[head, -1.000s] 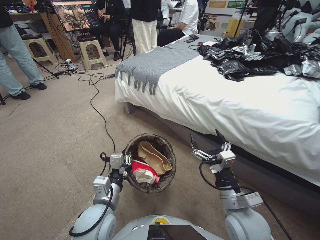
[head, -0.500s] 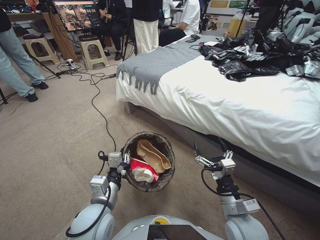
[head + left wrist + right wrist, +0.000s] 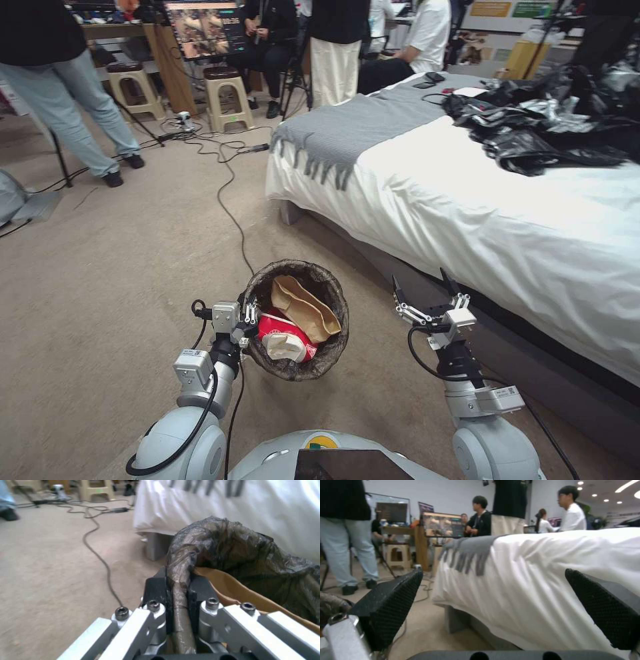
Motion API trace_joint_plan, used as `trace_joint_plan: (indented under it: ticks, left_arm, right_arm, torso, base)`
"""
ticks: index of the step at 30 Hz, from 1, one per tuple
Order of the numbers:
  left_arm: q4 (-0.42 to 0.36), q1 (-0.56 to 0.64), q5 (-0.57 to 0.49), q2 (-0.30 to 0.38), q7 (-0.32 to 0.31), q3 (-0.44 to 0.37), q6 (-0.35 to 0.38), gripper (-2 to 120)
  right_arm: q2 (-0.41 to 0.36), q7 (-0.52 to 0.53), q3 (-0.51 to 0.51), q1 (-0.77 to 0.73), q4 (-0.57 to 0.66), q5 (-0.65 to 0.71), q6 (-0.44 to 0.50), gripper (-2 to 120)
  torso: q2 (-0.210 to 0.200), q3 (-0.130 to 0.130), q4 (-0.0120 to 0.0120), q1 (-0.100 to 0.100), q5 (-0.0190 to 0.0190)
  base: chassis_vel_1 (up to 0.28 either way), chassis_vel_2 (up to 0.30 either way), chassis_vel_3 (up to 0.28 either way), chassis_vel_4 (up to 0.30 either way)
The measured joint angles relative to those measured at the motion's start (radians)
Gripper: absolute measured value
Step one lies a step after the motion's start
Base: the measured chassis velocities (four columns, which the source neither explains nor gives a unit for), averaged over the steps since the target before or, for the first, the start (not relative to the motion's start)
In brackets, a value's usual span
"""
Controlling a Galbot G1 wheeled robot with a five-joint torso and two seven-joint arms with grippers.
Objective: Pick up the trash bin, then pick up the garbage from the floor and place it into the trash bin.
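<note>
The left claw is gripping the trash bin by its left rim; the right claw, gaping empty, is hanging just beside it, bedward.

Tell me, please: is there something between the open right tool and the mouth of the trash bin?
Nothing visible. The right tool, open and empty, hangs beside the trash bin, with bare carpet between. The left tool clamps the bin's rim; its mouth is uncovered, with garbage inside.
</note>
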Motion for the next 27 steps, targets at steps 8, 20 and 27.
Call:
trace_joint_plan:
  ticks: [8, 20, 27]
  left_arm:
    - [-0.015, -0.001, -0.014, -0.004, 0.000, -0.013, 0.005, 7]
    - [-0.032, -0.008, -0.035, -0.012, -0.003, -0.029, 0.012, 7]
    - [-0.040, -0.030, -0.077, -0.023, -0.010, -0.070, 0.021, 7]
  right_arm:
    - [-0.018, -0.002, 0.014, 0.043, -0.009, 0.033, -0.027, 100]
    - [-0.021, -0.031, 0.017, 0.056, -0.032, 0.034, -0.022, 100]
    - [-0.022, -0.056, 0.020, 0.056, -0.044, 0.026, -0.015, 100]
  torso:
    - [0.000, 0.000, 0.0002, 0.000, 0.0001]
    - [0.000, 0.000, 0.0002, 0.000, 0.0001]
    - [0.000, 0.000, 0.0000, 0.000, 0.0000]
  base:
    - [0.104, 0.107, 0.108, 0.099]
    - [0.125, 0.119, 0.129, 0.129]
    - [0.128, 0.130, 0.128, 0.121]
